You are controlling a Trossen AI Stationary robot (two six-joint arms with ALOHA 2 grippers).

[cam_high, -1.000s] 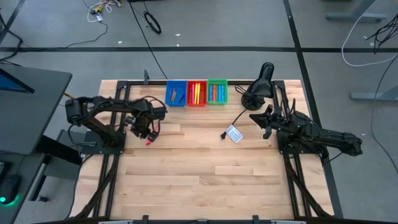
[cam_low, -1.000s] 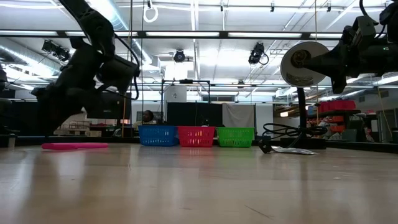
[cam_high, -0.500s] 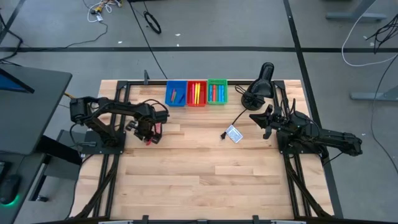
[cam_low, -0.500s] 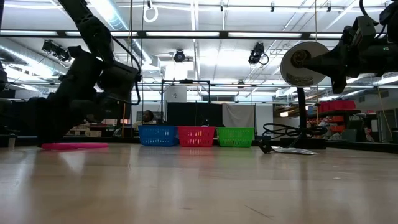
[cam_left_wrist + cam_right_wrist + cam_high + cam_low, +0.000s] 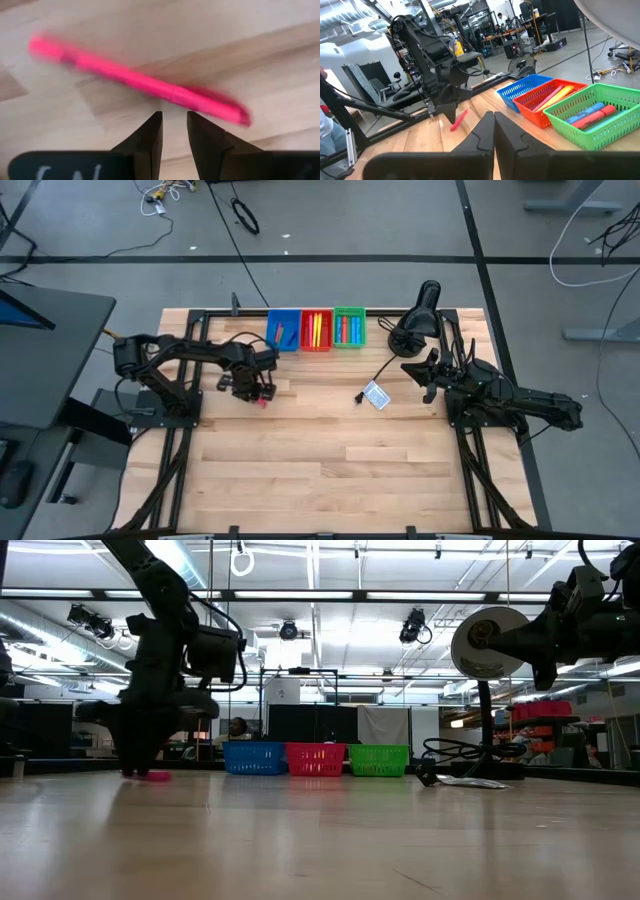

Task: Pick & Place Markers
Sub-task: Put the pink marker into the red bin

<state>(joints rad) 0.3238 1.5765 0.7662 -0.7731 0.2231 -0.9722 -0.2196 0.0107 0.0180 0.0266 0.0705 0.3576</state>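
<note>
- Hovering over a pink marker (image 5: 135,82), the left gripper (image 5: 262,388) sits near the bench's far edge, left of centre and just in front of the blue bin (image 5: 283,329).
- Its fingers (image 5: 150,137) stand narrow, with a slim gap between them, and nothing is held; the wrist view shows the marker lying flat on the wood just past the tips, crosswise to them.
- The low view puts the tips right down by the bench, with the marker's pink end (image 5: 157,776) poking out beside them.
- To do this well, I'd say the fingers need to spread wider, straddle the barrel near its middle, then close squarely across it so it doesn't roll or pivot away.
- The red bin (image 5: 316,329) and green bin (image 5: 349,328) already hold sorted markers at the far edge.
- The right gripper (image 5: 494,131) waits by the bench's right edge, fingers pressed together and empty, near the small white card (image 5: 376,395).
</note>
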